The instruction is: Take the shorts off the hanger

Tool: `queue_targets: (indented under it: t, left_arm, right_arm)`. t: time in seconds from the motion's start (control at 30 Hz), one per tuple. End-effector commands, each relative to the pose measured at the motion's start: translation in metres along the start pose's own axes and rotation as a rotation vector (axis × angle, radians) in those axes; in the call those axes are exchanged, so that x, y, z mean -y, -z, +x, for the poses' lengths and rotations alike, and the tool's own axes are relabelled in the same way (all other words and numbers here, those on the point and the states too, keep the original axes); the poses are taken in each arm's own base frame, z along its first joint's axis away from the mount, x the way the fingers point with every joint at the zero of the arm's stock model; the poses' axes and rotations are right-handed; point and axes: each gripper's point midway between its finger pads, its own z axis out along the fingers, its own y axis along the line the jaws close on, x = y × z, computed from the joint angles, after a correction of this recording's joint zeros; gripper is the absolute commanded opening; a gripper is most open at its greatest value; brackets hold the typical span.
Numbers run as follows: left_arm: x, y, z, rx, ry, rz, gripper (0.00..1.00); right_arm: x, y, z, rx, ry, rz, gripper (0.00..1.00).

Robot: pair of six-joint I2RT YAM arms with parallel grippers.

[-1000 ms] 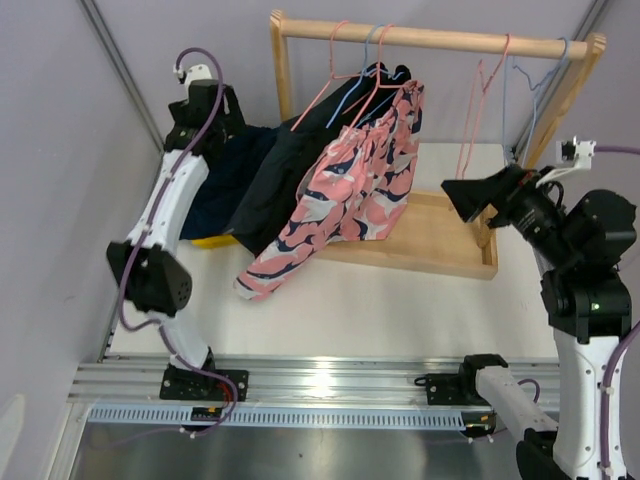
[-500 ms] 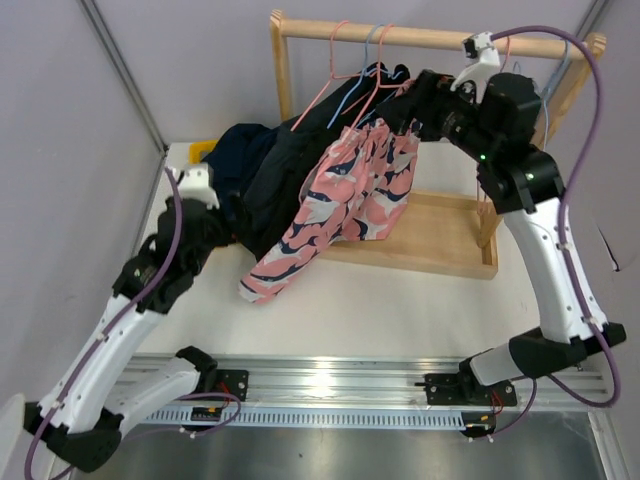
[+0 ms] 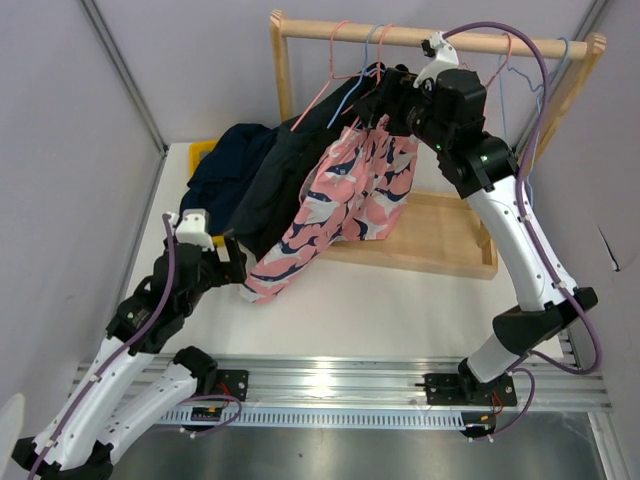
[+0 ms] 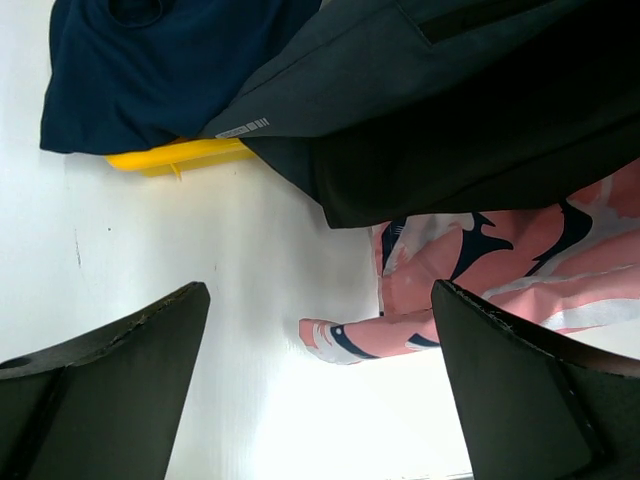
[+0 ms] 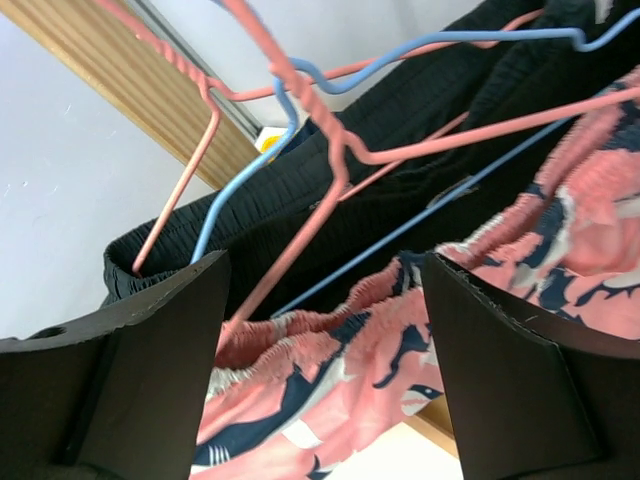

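Observation:
Pink patterned shorts (image 3: 352, 190) hang from a pink hanger (image 3: 375, 75) on the wooden rack's rod (image 3: 440, 39). Dark shorts (image 3: 285, 165) hang beside them on the left, and their legs trail onto the table. Navy shorts (image 3: 222, 165) lie heaped at the back left. My right gripper (image 3: 386, 98) is open at the hangers, its jaws either side of the pink waistband (image 5: 330, 325), with pink and blue hanger wires (image 5: 335, 160) just above. My left gripper (image 3: 233, 262) is open and empty, well above the table by the pink leg's tip (image 4: 340, 340).
A yellow object (image 4: 185, 155) lies partly under the navy shorts (image 4: 150, 70). The dark shorts (image 4: 450, 120) drape just beyond my left gripper (image 4: 318, 300). The rack's wooden base tray (image 3: 440, 240) stands at the back right. More hangers (image 3: 500, 80) hang bare on the rod's right.
My left arm pulled back from the dark shorts toward the near edge, ending by the pink leg's tip. My right gripper moved from the right side up to the rod, then left to the hangers.

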Motion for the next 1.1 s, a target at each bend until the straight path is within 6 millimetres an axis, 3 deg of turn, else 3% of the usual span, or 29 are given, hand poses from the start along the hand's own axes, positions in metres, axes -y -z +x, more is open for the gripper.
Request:
queue_targets:
  t: [0.0, 0.13, 0.2, 0.33, 0.37, 0.43, 0.57, 0.77, 0.83, 0.87, 0.9, 0.97, 1.0, 1.07]
  left_arm:
    - [0.007, -0.002, -0.005, 0.010, 0.012, 0.024, 0.99]
    - [0.009, -0.001, -0.006, 0.020, 0.014, 0.039, 0.99]
    - [0.009, 0.000, -0.006, 0.024, 0.015, 0.042, 0.99]
    - [0.009, 0.000, -0.005, 0.026, 0.015, 0.044, 0.99]
    - [0.009, 0.000, -0.004, 0.022, 0.015, 0.043, 0.99]
    - [0.008, 0.000, -0.003, 0.019, 0.012, 0.042, 0.99]
    - [0.011, 0.004, -0.009, 0.037, 0.010, 0.061, 0.99]
    - [0.031, 0.012, -0.034, 0.067, -0.008, 0.145, 0.99]
    - [0.054, 0.022, -0.062, 0.090, -0.022, 0.214, 0.99]
    - [0.072, 0.018, -0.061, 0.059, -0.066, 0.255, 0.99]
    - [0.086, 0.037, -0.097, 0.126, -0.052, 0.303, 0.99]
    - [0.109, 0.041, -0.112, 0.134, -0.088, 0.344, 0.99]
    - [0.139, 0.058, -0.139, 0.166, -0.097, 0.432, 0.99]
    - [0.180, 0.072, -0.143, 0.145, -0.149, 0.558, 0.99]
  right_arm:
    - [-0.012, -0.006, -0.024, 0.095, -0.001, -0.005, 0.82]
    - [-0.017, -0.019, -0.017, 0.084, -0.004, -0.001, 0.77]
    - [-0.018, -0.025, -0.016, 0.082, -0.004, 0.005, 0.68]
    - [-0.019, -0.027, -0.015, 0.081, -0.005, 0.014, 0.32]
    - [-0.019, -0.025, -0.016, 0.083, -0.007, 0.018, 0.14]
    - [-0.018, -0.018, -0.021, 0.094, -0.003, 0.031, 0.00]
    - [-0.014, 0.009, -0.032, 0.126, 0.010, 0.064, 0.00]
    - [-0.009, 0.073, -0.056, 0.202, 0.024, 0.108, 0.00]
    - [-0.010, 0.092, -0.063, 0.223, 0.022, 0.112, 0.00]
    - [-0.010, 0.098, -0.066, 0.228, 0.018, 0.113, 0.00]
    - [-0.010, 0.102, -0.066, 0.229, 0.017, 0.114, 0.00]
    - [-0.012, 0.115, -0.070, 0.240, 0.008, 0.107, 0.00]
    - [-0.012, 0.118, -0.069, 0.235, -0.004, 0.108, 0.00]
    - [-0.013, 0.126, -0.072, 0.243, -0.024, 0.107, 0.00]
